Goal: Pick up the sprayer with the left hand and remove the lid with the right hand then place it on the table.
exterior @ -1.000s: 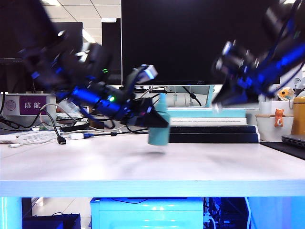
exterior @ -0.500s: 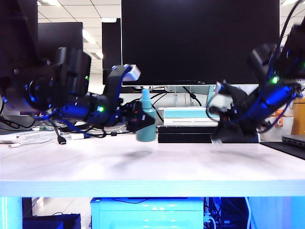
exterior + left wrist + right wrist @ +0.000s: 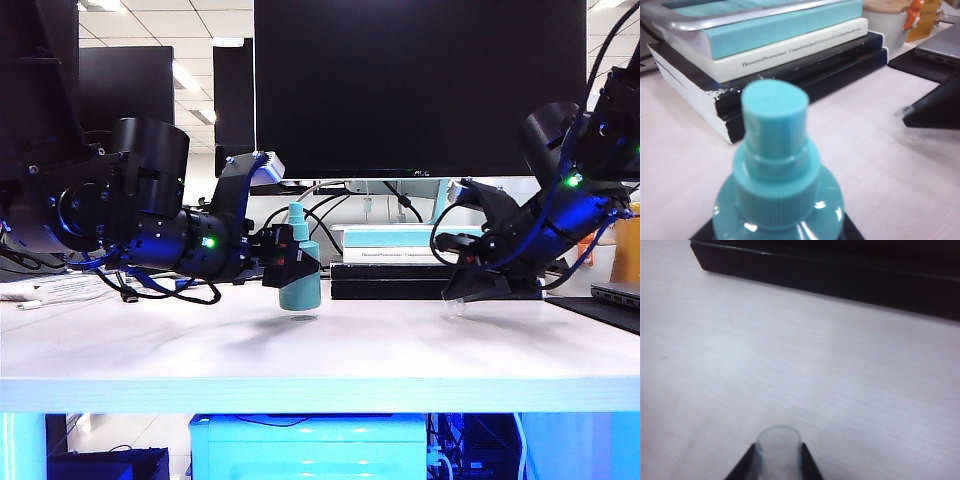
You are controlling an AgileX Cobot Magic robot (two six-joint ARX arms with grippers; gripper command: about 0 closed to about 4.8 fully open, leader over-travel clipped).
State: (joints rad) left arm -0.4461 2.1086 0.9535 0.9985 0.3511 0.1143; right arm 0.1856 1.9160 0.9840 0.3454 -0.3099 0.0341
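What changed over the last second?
The right gripper swung down from high up to just above the table, the clear lid between its fingers. The left gripper shifted left and lower with the sprayer, now upright instead of tilted. The book stack stayed put; the sprayer's nozzle stays uncapped.

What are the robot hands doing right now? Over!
Left gripper holds sprayer just above table, nozzle bare. Right gripper low at table, clear lid between its fingertips. Nothing in the way.
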